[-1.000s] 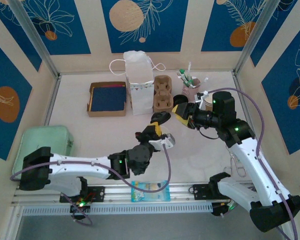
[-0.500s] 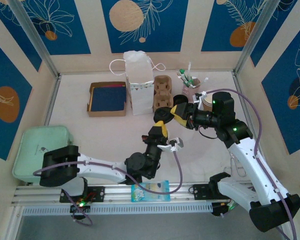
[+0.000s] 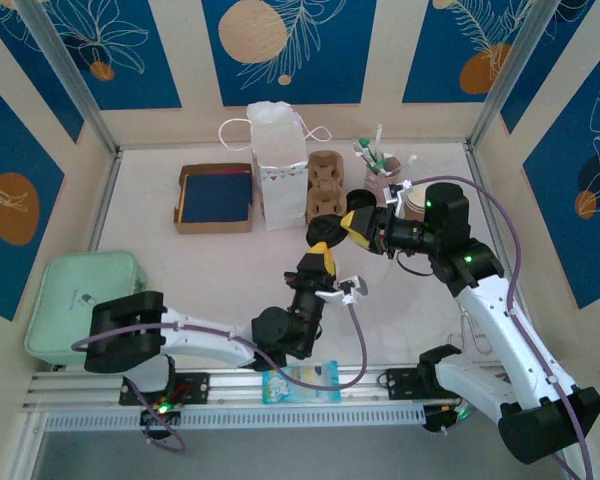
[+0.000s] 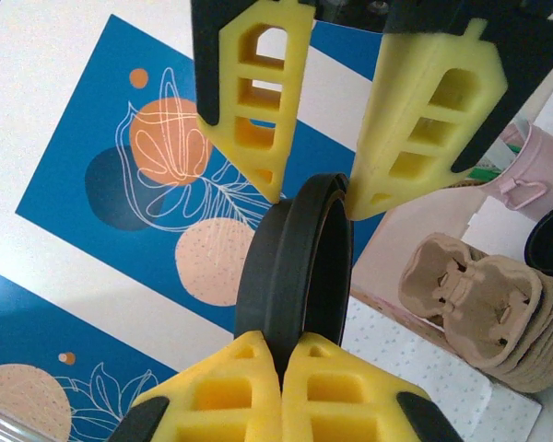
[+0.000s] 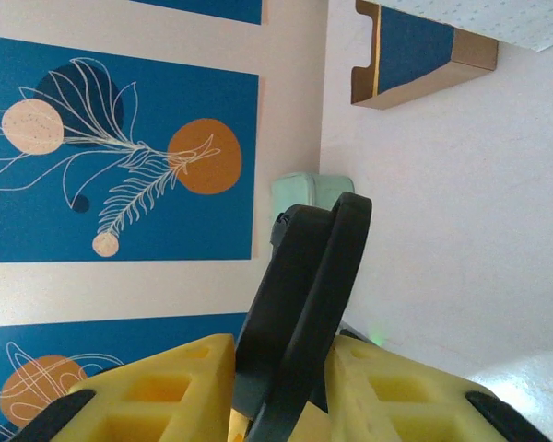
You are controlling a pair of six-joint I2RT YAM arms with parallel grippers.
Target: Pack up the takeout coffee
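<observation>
We take this for a handover of the black lid (image 4: 300, 276), and the coming move turns on where the takeout coffee cup (image 3: 417, 205) stands from it. In the top view the lid hangs in the air at mid-table. The cup stands on the table between two and three o'clock from the lid, touching or just beside the right arm's wrist on its nine o'clock side, and well apart from the left arm. We judge that the right arm is the nearer one and the natural carrier.

The left gripper (image 4: 282, 354) has its pads pressed together on the lid's near rim and holds it roughly flat. The lid's flat faces point roughly up and down. The right gripper (image 5: 281, 345) straddles the opposite rim, with one yellow pad on each face. Its own wrist view shows the pads right against the plastic, but we cannot tell whether they already bear on it or merely flank it.

The lid is already nearly flat, so it will need at most a little levelling before it can seat on the cup's white rim. The pink cup of stirrers (image 3: 380, 178) stands at about eleven o'clock from the coffee cup and near it, so we would watch that side on the swing across.
</observation>
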